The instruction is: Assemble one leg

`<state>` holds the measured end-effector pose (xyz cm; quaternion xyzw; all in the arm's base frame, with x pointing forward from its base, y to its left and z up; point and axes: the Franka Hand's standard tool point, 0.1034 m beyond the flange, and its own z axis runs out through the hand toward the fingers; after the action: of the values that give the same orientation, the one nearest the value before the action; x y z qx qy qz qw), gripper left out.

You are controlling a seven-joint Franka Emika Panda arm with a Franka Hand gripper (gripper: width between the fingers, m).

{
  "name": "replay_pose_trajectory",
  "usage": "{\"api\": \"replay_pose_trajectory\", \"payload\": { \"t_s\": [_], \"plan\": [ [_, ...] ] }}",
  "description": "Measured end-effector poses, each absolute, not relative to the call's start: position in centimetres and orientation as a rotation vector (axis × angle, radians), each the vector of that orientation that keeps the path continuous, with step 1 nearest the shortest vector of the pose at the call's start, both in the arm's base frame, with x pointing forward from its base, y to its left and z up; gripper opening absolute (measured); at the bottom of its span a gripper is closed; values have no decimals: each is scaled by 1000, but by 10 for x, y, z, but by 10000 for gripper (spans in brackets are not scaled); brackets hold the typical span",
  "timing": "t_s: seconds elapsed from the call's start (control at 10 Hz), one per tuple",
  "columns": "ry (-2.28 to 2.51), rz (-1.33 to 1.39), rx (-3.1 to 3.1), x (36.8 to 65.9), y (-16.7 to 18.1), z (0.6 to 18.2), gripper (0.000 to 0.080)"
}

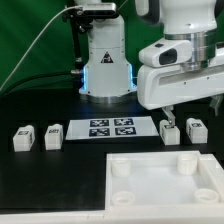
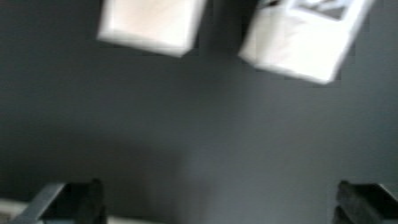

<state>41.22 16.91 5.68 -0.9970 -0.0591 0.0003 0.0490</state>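
The two dark fingers (image 2: pixel 71 200) of the gripper (image 2: pixel 217 205) stand wide apart with only bare black table (image 2: pixel 196 130) between them; nothing is held. The leg (image 2: pixel 294 40), tag face showing, lies ahead of the fingertips, off toward one finger's side and not between the jaws. A second leg (image 2: pixel 151 25) sits just beside it across a narrow gap. To grasp well, I judge the gripper should advance until the leg is centred between the fingers, square to its flat sides, then descend without clipping the neighbour. Back the other way lies the large white square piece (image 1: pixel 165 185).
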Motion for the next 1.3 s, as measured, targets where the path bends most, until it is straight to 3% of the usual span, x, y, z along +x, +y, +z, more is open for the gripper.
{"api": "replay_pose_trajectory", "payload": {
  "t_s": [0.2, 0.5, 1.2, 1.3],
  "plan": [
    [-92, 5, -3036, 397, 178, 50, 649],
    [-107, 54, -3041, 401, 176, 51, 649],
    [-119, 1137, -2914, 385, 182, 45, 649],
    [-124, 1188, -2886, 391, 183, 41, 649]
  ]
}}
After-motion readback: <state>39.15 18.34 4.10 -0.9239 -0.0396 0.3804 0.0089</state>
